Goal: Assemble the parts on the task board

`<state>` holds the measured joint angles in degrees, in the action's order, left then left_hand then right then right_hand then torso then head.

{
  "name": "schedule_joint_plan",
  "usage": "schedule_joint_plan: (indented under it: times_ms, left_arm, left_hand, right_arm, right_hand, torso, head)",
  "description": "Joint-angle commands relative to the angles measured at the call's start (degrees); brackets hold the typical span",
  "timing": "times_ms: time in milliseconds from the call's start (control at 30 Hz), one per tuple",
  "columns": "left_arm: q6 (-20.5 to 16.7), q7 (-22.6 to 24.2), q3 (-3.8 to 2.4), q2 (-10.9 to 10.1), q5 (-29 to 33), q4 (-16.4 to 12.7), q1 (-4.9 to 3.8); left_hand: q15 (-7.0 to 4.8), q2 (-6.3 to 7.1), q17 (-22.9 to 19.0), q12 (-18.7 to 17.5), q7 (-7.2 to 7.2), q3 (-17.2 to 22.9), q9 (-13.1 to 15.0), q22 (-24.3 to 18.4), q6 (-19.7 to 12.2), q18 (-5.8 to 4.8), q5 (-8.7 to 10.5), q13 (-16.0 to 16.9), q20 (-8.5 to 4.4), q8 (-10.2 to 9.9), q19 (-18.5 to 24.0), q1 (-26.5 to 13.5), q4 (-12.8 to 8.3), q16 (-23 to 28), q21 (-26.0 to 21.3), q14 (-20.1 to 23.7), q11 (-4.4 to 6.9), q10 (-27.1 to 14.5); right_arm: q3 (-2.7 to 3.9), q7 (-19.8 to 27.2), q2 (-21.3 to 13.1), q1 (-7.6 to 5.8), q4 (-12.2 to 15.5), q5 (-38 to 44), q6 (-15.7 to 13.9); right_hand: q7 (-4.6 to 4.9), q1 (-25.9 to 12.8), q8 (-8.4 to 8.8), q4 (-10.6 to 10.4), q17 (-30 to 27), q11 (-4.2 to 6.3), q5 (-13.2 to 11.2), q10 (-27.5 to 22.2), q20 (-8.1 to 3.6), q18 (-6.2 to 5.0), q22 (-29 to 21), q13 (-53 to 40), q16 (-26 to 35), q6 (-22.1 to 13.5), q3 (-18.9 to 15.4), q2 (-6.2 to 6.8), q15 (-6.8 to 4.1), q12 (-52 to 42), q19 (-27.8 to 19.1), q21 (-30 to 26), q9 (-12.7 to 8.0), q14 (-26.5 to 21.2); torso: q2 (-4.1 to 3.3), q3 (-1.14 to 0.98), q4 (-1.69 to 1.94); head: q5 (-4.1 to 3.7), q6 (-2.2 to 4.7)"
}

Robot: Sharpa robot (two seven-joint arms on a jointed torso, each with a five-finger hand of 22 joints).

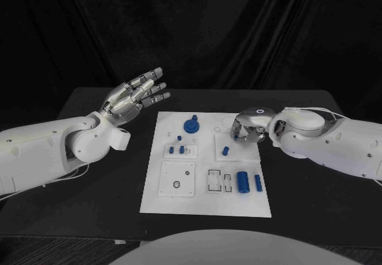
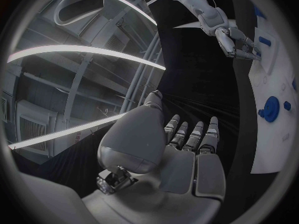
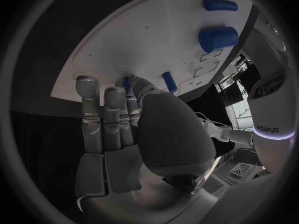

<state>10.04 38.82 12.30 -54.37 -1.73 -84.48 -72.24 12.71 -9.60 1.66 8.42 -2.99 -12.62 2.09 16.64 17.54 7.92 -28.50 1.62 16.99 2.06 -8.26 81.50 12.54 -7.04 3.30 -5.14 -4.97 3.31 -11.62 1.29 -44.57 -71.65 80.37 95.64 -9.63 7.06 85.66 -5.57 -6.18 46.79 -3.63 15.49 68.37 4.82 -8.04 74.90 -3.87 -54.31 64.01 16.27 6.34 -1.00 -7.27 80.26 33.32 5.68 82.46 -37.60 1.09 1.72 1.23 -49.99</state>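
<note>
The white task board [image 1: 205,200] lies mid-table, also seen as the board [image 2: 269,149] and the board [image 3: 118,40]. My right hand [image 1: 250,128] hangs over its far right part with fingers curled down. In the right wrist view the right hand [image 3: 124,134] pinches a small blue peg [image 3: 127,82] between thumb and fingers at the board's surface. My left hand [image 1: 136,97] is raised and open beyond the board's far left corner, holding nothing; the left hand [image 2: 187,154] shows spread fingers. A round blue knob [image 1: 192,124] stands far on the board, and two blue cylinders [image 1: 250,181] lie at the near right.
Small blue pegs [image 1: 178,149] stand in a block at the board's left middle and another peg [image 1: 225,150] at the right middle. Empty white insets [image 1: 178,178] sit at the near left. The black table [image 1: 104,204] surrounds the board.
</note>
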Motion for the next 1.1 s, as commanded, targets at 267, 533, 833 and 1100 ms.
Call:
schedule_joint_plan:
  times_ms: [267,533,833,1100]
  left_arm:
    - [0.77,4.15,-0.06,0.25,-0.07,0.19,0.14]
    - [0.90,3.90,-0.06,0.32,-0.07,0.45,0.17]
    - [0.99,3.60,-0.06,0.57,-0.07,0.97,0.21]
    - [1.07,3.29,-0.05,0.74,-0.07,1.27,0.25]
  left_hand:
    - [0.16,0.07,0.14,0.70,-0.77,0.22,0.14,0.21,0.39,-1.21,-1.35,0.11,-0.12,0.29,-0.94,1.22,-1.20,-0.69,0.44,-0.87,-0.46,0.39]
    - [0.25,-0.16,0.18,1.00,-0.81,0.38,0.14,0.25,0.46,-1.41,-1.88,0.16,-0.12,0.29,-1.22,1.40,-1.53,-0.96,0.51,-1.07,-0.69,0.55]
    - [0.29,-0.31,0.20,1.16,-0.82,0.48,0.14,0.23,0.47,-1.51,-2.05,0.18,-0.12,0.29,-1.31,1.47,-1.65,-1.09,0.52,-1.15,-0.85,0.64]
    - [0.31,-0.39,0.19,1.26,-0.82,0.51,0.13,0.15,0.43,-1.56,-2.09,0.20,-0.13,0.28,-1.32,1.46,-1.68,-1.09,0.52,-1.14,-1.00,0.70]
  right_arm:
    - [-0.26,0.31,-0.10,0.54,0.03,0.26,-0.42]
    - [-0.25,1.45,-0.50,0.53,0.34,0.26,-3.80]
    - [-0.25,2.06,-1.57,0.09,1.65,0.26,-7.27]
    - [-0.25,1.48,-3.16,-1.91,4.40,0.26,-7.99]
  right_hand:
    - [-0.48,1.34,-0.99,1.25,1.41,0.70,-0.21,2.85,-0.77,0.30,4.63,-0.08,-1.28,2.75,1.51,-0.04,-0.82,-0.37,0.60,2.58,0.79,0.68]
    - [-0.78,1.43,-1.34,1.71,3.11,1.06,-0.82,4.00,-1.01,0.56,5.18,-0.11,-2.68,3.87,1.76,-0.10,-1.09,-0.36,1.00,4.55,1.21,1.19]
    - [-0.93,0.93,-1.37,1.55,3.98,1.18,-1.53,4.44,-1.10,0.72,5.42,-0.07,-3.44,4.26,1.67,-0.16,-1.17,-0.17,1.21,5.58,1.39,1.49]
    - [-0.97,0.65,-1.30,1.40,4.09,1.19,-1.87,4.50,-1.12,0.75,5.47,-0.04,-3.54,4.28,1.60,-0.19,-1.18,-0.02,1.25,5.78,1.43,1.53]
  torso:
    - [0.01,0.03,0.00]
    - [0.03,0.03,-0.01]
    - [0.04,0.04,-0.01]
    - [0.04,0.04,-0.01]
  head:
    - [0.30,-0.01]
    - [0.43,-0.01]
    - [0.59,-0.01]
    - [0.73,-0.01]
